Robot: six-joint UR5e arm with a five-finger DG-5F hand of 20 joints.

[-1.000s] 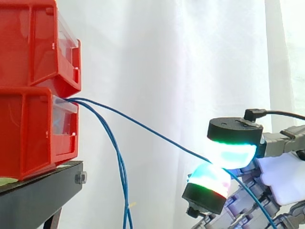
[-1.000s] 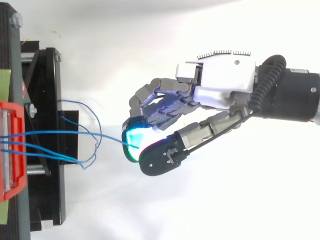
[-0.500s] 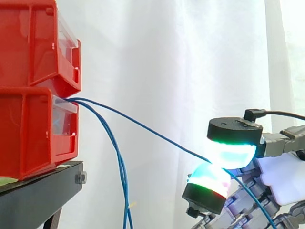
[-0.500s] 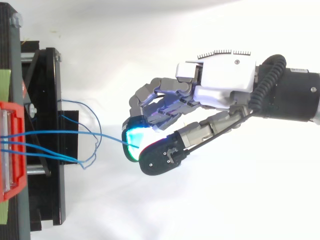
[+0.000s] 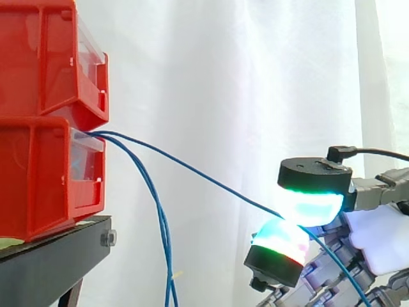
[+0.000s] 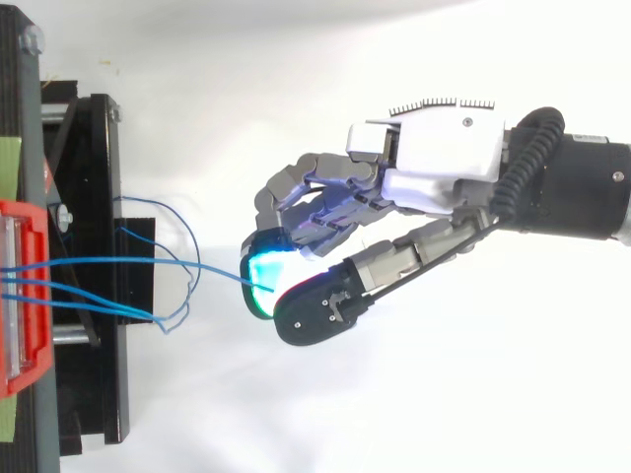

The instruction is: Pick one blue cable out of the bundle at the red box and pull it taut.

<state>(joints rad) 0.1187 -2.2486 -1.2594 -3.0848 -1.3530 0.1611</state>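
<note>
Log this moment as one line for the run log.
hand: shut on blue cable | cable: runs nearly straight from lower red bin to fingers | other cables: hanging slack

No change found over the last second in either view. The hand [image 6: 434, 158] sits at the same spot, its fingers [image 5: 311, 208] pinched on the blue cable [image 5: 192, 171] exactly as before. The cable's line from the red box [image 5: 45, 173] to the pads is unaltered, and the slack strands [image 5: 164, 236] hang unmoved.

no legible text, no labels or numbers
</note>
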